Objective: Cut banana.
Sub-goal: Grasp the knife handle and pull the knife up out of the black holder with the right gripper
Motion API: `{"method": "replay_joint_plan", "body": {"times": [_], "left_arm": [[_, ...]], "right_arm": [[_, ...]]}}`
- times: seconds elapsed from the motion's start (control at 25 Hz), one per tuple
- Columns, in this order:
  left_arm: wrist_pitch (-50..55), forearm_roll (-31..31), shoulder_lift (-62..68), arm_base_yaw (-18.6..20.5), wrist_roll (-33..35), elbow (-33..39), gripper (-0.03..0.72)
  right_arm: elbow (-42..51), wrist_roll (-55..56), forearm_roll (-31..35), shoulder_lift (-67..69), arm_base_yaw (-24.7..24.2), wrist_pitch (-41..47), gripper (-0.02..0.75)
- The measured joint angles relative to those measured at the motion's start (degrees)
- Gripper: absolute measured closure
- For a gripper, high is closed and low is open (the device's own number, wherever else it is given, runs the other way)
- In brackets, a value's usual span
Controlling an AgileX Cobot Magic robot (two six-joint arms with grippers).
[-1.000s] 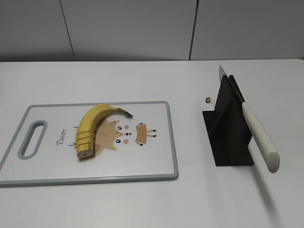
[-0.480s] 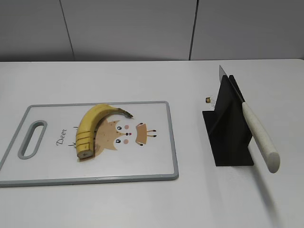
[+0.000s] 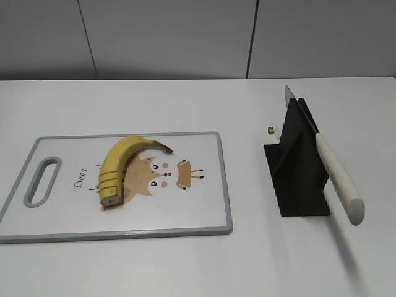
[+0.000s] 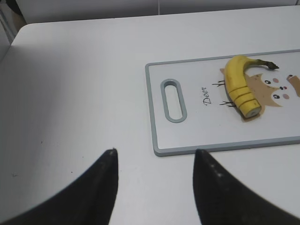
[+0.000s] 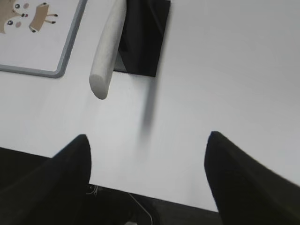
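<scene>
One banana (image 3: 122, 162) is lying on one cutting board (image 3: 204, 210), over its deer print, its blunt end sliced into several rounds. Right of the board, one knife (image 3: 334, 173) is resting in one black stand (image 3: 297, 179). I am holding my left gripper (image 4: 154, 187) and right gripper (image 5: 147, 173) wide apart, both empty.

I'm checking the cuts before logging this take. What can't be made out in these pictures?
- Banana, exterior and left wrist views: whether the cuts go fully through; the rounds stay pressed together.
- Knife blade: mostly hidden in its black stand.
- Small object behind the stand: too small to identify.
</scene>
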Motion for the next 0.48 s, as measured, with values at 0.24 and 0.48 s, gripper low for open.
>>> {"method": "replay_joint_plan", "body": {"times": [0.24,0.48], "left_arm": [[0.0,0.0,0.0,0.0,0.0,0.0,0.187],[0.0,0.0,0.0,0.0,0.0,0.0,0.187]], "right_arm": [[-3.43,1.96,0.0,8.96,0.0,4.66,0.169],[-8.44,4.78,-0.48,16.2,1.53,6.92,0.169]]}}
